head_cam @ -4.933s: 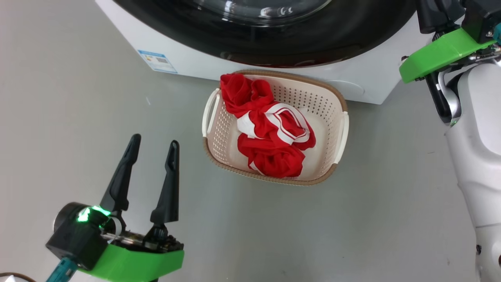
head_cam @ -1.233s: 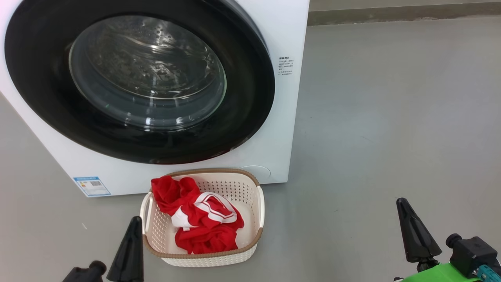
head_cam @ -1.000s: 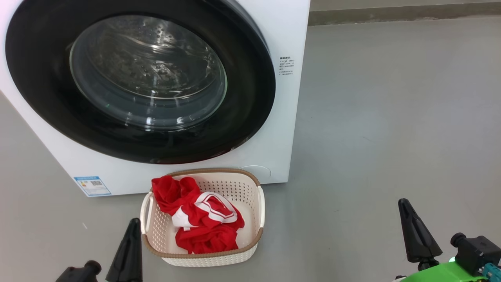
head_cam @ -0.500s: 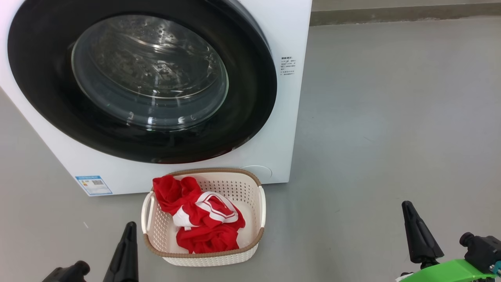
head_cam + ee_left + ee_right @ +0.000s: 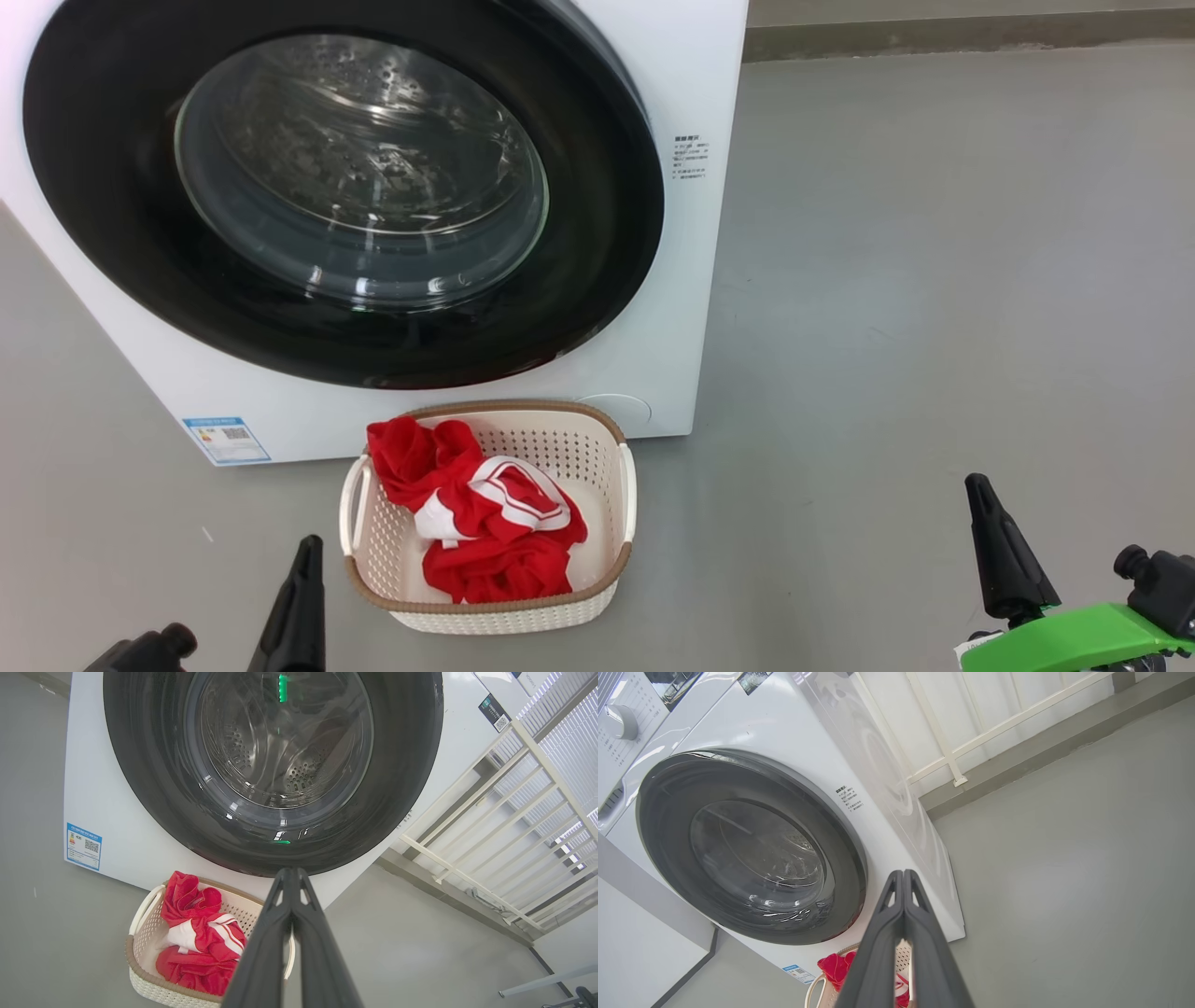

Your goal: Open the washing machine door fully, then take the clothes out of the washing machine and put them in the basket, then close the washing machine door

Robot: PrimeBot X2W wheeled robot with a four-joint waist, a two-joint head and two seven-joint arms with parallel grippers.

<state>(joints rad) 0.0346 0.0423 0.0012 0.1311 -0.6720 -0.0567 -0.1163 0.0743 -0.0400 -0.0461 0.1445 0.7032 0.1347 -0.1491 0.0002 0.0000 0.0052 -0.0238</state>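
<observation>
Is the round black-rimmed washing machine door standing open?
No, the round black-rimmed glass door sits flush against the white box-shaped washing machine.

Door: glossy black rim, clear smooth glass bowl.
Washer: smooth white shell, slight sheen.
Drum: perforated bright steel.
Basket: matt cream perforated plastic, brown woven-look rim.
Clothes: soft red cloth, crumpled.
Floor: smooth matt grey.

1. The basket stands on the floor; I take it as my reference.
2. The clothes lie in the basket, heaped toward its left side.
3. The washing machine stands just behind the basket.
4. The washing machine door sits in the machine's front, above and behind the basket.
5. My left gripper is just left of the basket, apart from it.
6. My right gripper is well to the basket's right.
</observation>
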